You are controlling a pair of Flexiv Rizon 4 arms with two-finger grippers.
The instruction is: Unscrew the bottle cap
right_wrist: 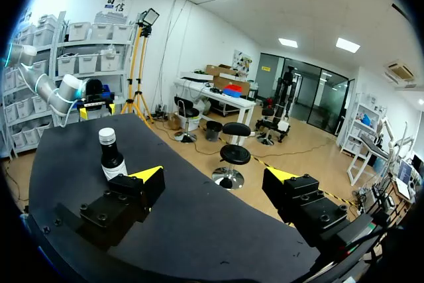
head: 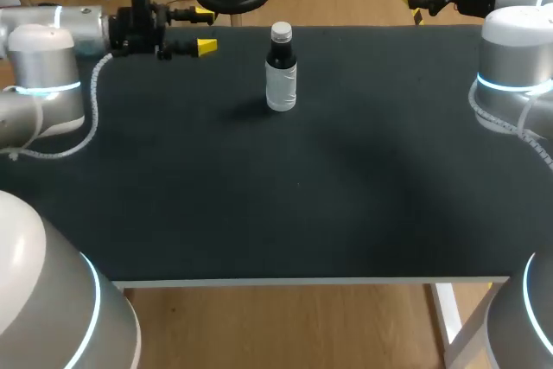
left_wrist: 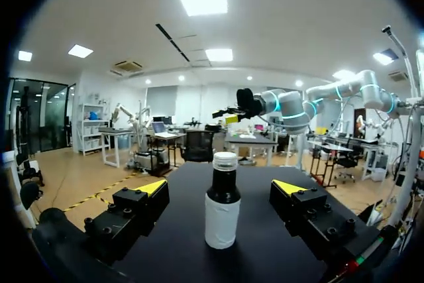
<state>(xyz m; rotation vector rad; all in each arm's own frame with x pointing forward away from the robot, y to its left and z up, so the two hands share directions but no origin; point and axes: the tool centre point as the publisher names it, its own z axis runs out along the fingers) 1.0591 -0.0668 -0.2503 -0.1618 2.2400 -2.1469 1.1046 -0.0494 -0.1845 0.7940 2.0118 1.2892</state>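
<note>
- the left end effector (head: 206, 30) is released: its two fingers stand wide apart with nothing between them.
- each finger (left_wrist: 126, 220) is a blocky black piece studded with round bolt heads, ending in a bright yellow wedge-shaped tip.
- it hovers over the far left part of the tabletop (head: 302, 196), pointing sideways toward the middle.
- in the left wrist view the bottle (head: 281, 75) stands straight ahead of it, centred on the gap between the fingers but beyond the tips and touching neither.
- the right end effector (right_wrist: 212, 178) is also released, with the same black bolted fingers and yellow wedge tips spread wide and nothing in them.
- it sits by the far right corner of the tabletop, well apart from the bottle; in the right wrist view the bottle shows beyond one of its fingers.
- the bottle stands upright on the far middle of the tabletop, between the two arms and nearer the left one.
- it is a small cylinder with rounded shoulders and a short neck; the upper body is dark and glossy, and a wrinkled white label wraps the lower part.
- the cap (head: 281, 32) is pale and round and sits on the neck.
- the tabletop is a flat matte black surface with a fine felt-like look and a thin white front edge.
- the arms have smooth, rounded silver-grey housings with glowing pale blue rings; a white ribbed cable (head: 91, 118) loops along the left arm.
</note>
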